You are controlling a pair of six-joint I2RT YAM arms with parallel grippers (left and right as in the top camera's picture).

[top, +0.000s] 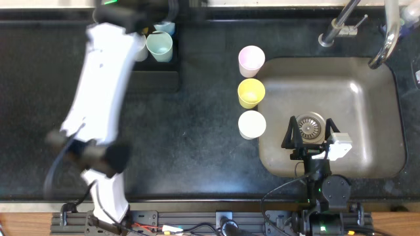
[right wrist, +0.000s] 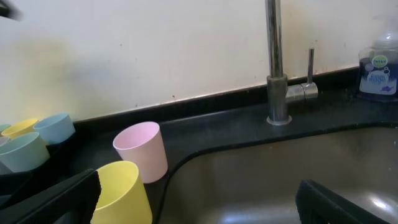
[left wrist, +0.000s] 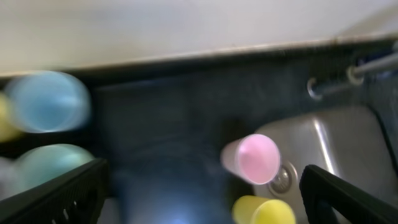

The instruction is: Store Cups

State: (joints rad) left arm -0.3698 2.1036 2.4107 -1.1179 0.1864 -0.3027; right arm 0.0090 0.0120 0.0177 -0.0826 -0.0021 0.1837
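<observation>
From above, a pink plastic cup (top: pixel 251 60), a yellow plastic cup (top: pixel 251 92) and a white plastic cup (top: pixel 252 124) stand upright in a row on the dark counter (top: pixel 197 131), just beside the stainless steel sink (top: pixel 367 98). The black storage tray (top: pixel 157 75) at the back left holds a pale green cup (top: pixel 159 46) and a blue cup (top: pixel 164 27). The right gripper (top: pixel 308 133) hangs over the sink, fingers spread, holding nothing. The left wrist view shows the left gripper (left wrist: pixel 202 186) likewise spread and unladen, above the counter between the tray's cups and the pink cup. In the right wrist view the cups look empty, thin-walled, light, stiff and smooth, so likely to tip; pinching the rim wall, one finger inside, seems best.
</observation>
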